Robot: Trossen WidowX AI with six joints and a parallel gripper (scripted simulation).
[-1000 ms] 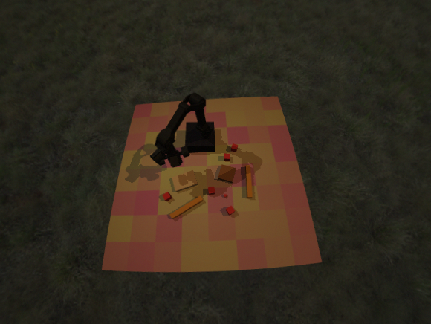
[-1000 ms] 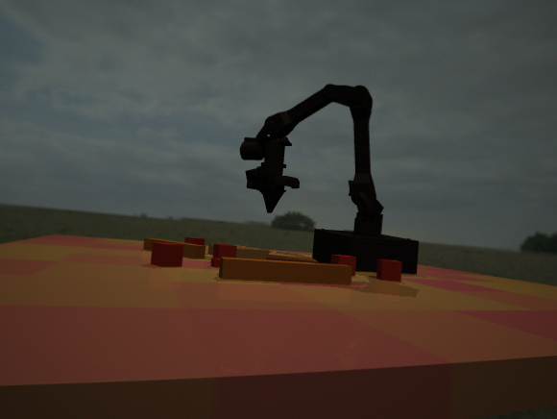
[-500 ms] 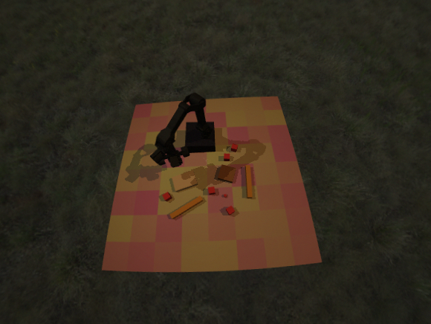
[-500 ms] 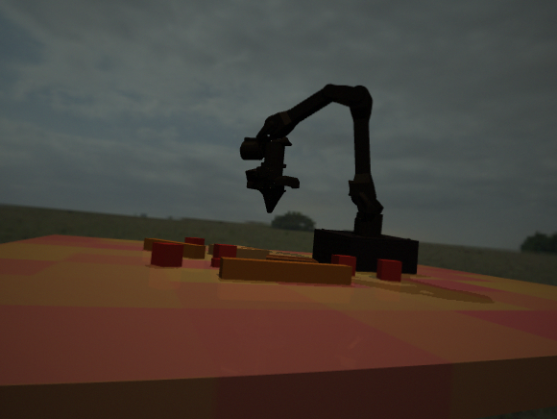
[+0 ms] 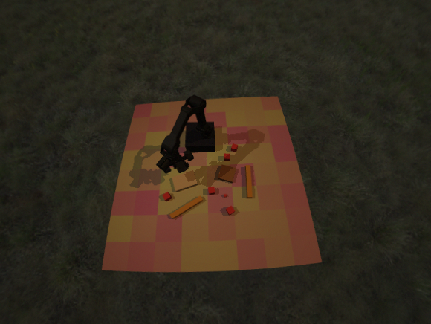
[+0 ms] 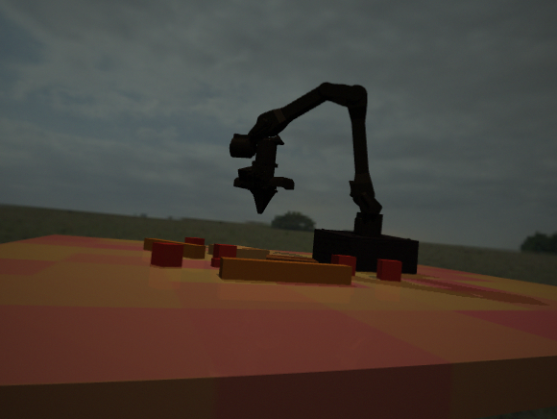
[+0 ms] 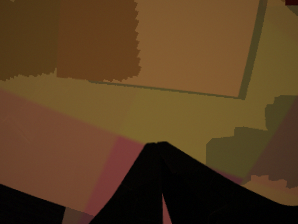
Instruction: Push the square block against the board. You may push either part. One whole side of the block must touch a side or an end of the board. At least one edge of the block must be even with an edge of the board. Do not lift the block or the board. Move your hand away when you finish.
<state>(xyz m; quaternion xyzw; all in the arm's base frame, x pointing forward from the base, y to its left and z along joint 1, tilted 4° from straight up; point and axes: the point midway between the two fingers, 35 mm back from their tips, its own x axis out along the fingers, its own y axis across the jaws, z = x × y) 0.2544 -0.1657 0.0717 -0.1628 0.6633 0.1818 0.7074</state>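
Observation:
The square block (image 5: 227, 174) is brown and lies flat right of the middle in the top view. The board (image 5: 186, 183) (image 7: 200, 45) is a flat tan slab to its left, turned at an angle. A visible gap lies between them, and they do not touch. In the exterior view both are low and partly hidden behind other pieces. My gripper (image 6: 260, 210) (image 7: 156, 152) is shut and empty. It hangs well above the table, over the base side of the board. In the wrist view its tips show just below the board's near edge. Arm shadows darken part of the board.
An orange bar (image 5: 249, 182) (image 6: 285, 271) stands right of the block, and another orange bar (image 5: 186, 207) lies in front of the board. Several red cubes are scattered around, including a red cube (image 5: 211, 190) between board and block and a red cube (image 5: 166, 196) left of the board.

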